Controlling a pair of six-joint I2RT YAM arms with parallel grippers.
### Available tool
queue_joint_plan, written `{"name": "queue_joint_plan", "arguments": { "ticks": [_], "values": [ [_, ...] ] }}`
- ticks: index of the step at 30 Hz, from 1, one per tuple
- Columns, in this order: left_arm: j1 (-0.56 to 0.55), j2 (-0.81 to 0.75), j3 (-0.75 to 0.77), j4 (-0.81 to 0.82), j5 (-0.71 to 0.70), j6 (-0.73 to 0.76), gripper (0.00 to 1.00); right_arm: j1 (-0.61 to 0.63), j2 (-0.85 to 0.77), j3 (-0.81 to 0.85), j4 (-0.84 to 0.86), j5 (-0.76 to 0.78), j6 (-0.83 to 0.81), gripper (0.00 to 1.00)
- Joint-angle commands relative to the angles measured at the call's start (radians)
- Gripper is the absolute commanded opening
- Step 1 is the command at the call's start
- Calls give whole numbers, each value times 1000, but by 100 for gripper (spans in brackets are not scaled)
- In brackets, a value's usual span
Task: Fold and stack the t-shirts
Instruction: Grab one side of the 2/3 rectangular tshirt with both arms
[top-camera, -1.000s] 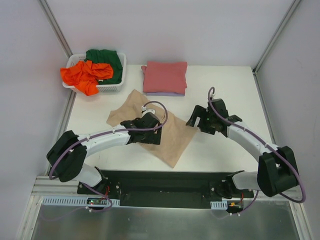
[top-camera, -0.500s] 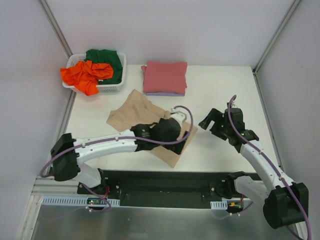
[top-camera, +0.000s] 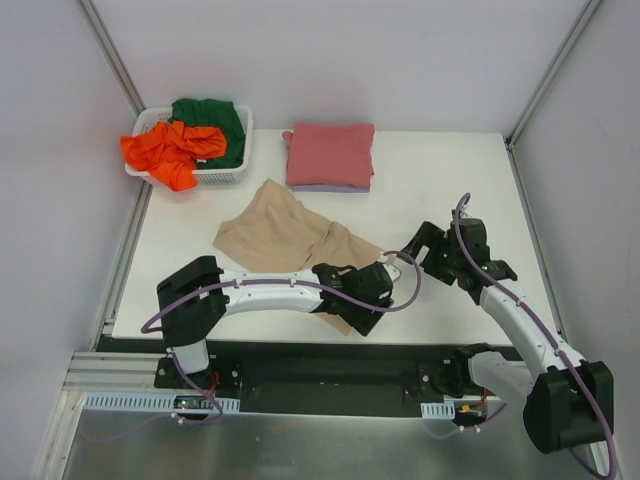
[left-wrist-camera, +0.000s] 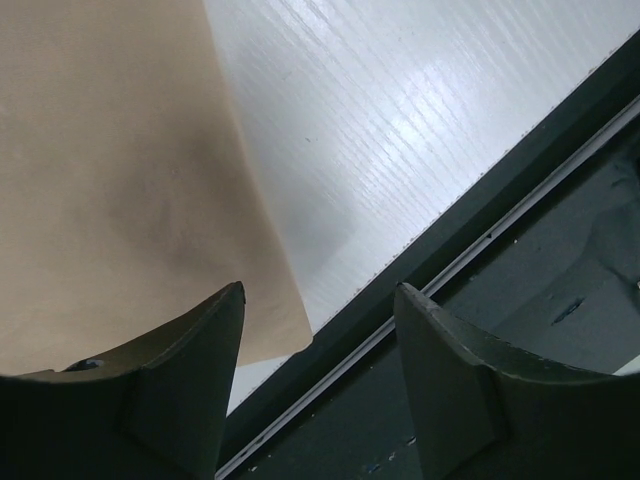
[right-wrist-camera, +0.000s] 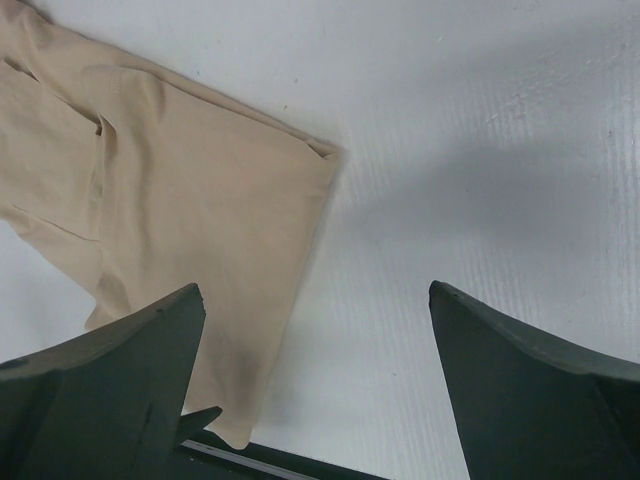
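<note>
Framing the tan t-shirt corner, the left hand hovers open.

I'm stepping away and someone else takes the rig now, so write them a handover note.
Left pincer: open, empty, over the near corner of the tan shirt at the table edge.
Right pincer: open, empty, above the table beside that shirt.
The tan shirt lies partly folded.
Done: pinkish-red shirt folded on the lavender shirt at the back.
In the basket, crumpled: orange shirt and green shirt.
Left: fold tan, orange, green; stack them.
</note>
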Motion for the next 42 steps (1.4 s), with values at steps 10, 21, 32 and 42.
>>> {"name": "queue_joint_plan", "arguments": {
  "ticks": [10, 21, 32, 42],
  "values": [
    [-17, 3, -62, -39, -29, -21, 50, -23, 35, -7, -7, -36, -30, 96],
    [-31, 75, -57, -44, -53, -45, 38, -28, 72, -4, 18, -50, -9, 96],
    [-46, 116, -40, -87, -136, -65, 7, -23, 215, 0, 148, -126, 88, 99],
    [-49, 102, -42, -85, -133, -68, 0, 44, 436, 45, 246, -168, 131, 71]
  ]
}}
